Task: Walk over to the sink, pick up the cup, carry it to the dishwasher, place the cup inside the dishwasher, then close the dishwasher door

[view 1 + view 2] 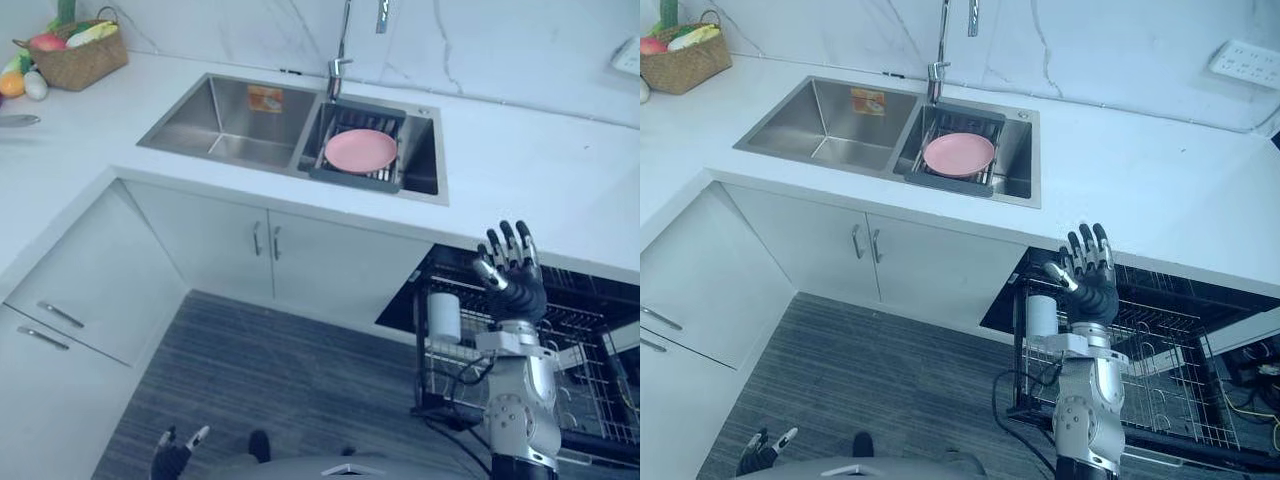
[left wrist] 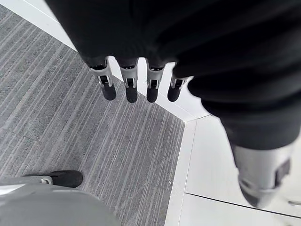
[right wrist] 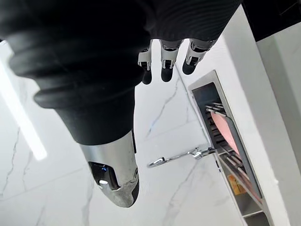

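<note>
Left eye view: the white smooth-walled cylindrical cup (image 1: 444,317) stands upright in the wire rack (image 1: 585,325) of the open black dishwasher (image 1: 580,285). It sits at 8 o'clock from the right robot hand (image 1: 512,272), which is held upright, spread and empty. The left robot hand (image 1: 172,458) hangs at 7 o'clock.

Right eye view: the double steel sink (image 1: 830,120) lies at 11 o'clock in the white bench (image 1: 1160,190).

Left wrist view: straight-fingered, holding nothing.

Right wrist view: likewise.

The cup looks light, rigid, slick and possibly breakable; grip mid-wall, thumb opposing fingers.
</note>
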Tool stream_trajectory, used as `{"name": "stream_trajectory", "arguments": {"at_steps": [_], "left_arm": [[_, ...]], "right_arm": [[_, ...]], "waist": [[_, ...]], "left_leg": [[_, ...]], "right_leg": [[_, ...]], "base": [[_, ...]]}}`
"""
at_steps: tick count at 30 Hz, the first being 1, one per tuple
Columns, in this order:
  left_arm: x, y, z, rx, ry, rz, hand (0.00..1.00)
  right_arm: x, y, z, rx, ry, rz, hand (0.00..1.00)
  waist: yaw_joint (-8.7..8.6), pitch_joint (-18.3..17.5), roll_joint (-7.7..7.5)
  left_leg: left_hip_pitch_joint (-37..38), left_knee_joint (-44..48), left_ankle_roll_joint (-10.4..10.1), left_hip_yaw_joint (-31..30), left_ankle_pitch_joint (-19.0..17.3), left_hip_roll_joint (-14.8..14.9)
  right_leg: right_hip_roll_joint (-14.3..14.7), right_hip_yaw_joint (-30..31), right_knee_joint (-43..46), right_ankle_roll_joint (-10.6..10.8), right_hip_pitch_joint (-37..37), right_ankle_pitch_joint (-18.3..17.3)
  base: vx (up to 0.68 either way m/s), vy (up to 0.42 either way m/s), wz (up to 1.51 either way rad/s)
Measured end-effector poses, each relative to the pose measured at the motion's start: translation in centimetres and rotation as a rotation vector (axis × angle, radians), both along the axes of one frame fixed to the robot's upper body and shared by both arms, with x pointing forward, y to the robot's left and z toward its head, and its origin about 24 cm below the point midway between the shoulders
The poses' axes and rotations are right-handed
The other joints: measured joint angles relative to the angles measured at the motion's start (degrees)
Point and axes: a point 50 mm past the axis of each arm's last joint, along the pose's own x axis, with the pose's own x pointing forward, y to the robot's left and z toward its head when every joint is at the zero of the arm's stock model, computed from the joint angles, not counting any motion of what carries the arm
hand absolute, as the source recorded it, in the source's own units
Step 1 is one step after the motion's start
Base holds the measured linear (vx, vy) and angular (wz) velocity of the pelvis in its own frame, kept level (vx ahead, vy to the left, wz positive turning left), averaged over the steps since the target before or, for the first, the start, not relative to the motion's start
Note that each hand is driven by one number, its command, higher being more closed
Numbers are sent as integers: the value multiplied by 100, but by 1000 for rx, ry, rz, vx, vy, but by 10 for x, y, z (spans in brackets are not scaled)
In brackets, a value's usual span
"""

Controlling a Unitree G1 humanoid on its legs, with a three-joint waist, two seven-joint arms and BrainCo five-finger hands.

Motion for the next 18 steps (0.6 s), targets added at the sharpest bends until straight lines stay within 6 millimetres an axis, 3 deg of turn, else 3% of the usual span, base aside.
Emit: {"name": "stream_trajectory", "arguments": {"at_steps": [7,15,18], "left_arm": [[6,-3,0,-39,-12,-81,0],[0,-6,-3,-60,19,-94,0],[0,-6,-3,-49,18,-88,0]], "right_arm": [[0,-6,-9,29,52,-81,0],[-7,-8,-14,22,73,-149,0],[-9,-9,-14,28,66,-175,0]], "waist": [[-54,-7,9],[-111,-104,175],[-77,-108,173]], "left_leg": [[1,-39,-17,54,15,38],[33,-43,-54,378,-4,103],[-33,263,-54,544,-236,176]], "right_leg": [[32,50,-66,-3,-3,74],[80,371,-195,-71,-126,182],[120,579,-39,-107,-230,130]], "base": [[-39,4,-4],[-87,23,-21],[-14,-8,-33]]}}
